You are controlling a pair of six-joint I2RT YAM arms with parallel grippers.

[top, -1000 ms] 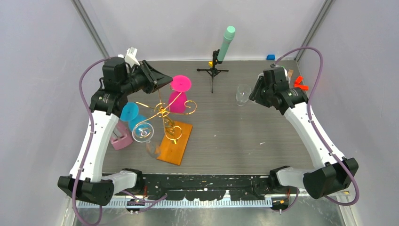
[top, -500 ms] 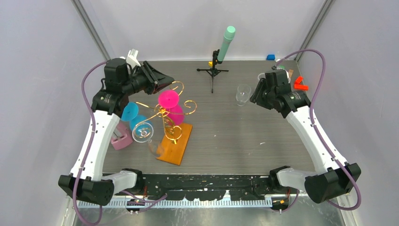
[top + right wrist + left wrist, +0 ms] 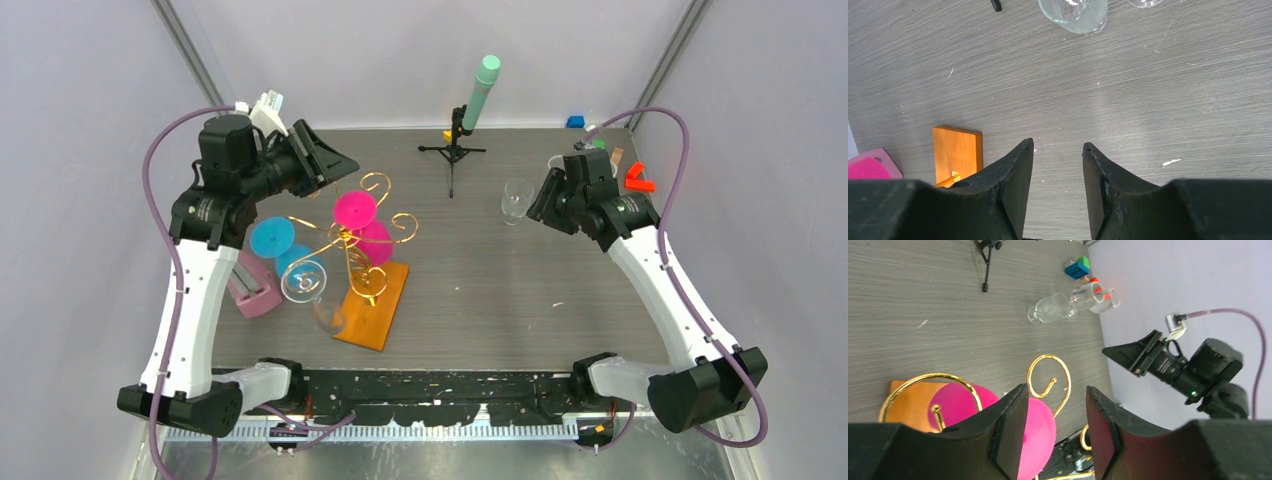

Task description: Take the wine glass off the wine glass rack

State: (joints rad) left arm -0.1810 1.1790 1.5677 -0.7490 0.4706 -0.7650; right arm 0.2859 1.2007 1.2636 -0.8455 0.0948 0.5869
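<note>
The main hazard is the crowding on the wine glass rack [image 3: 352,240]. The pink wine glass [image 3: 355,210] hangs upside down from a gold curl, with a blue glass [image 3: 272,238] and a hanging clear glass [image 3: 303,281] on neighbouring arms. A pull that runs off the line of the curl's opening would likely snag the stem, and could tug the light stand and tip it on its orange base [image 3: 378,300] or knock the other glasses loose. Closing on the wire instead of the stem is a second risk, since in the wrist view a gold loop sits just beyond the fingertips. The left arm reaches high over the rack's far left side. Its left tool [image 3: 343,166] is tilted downward toward the pink foot, jaws apart and holding nothing, near the glass but not touching it. The right arm is stretched to the far right of the desk [image 3: 480,290]. The right tool [image 3: 538,196] is likewise spread and empty, just beside a standing clear glass [image 3: 517,198].
</note>
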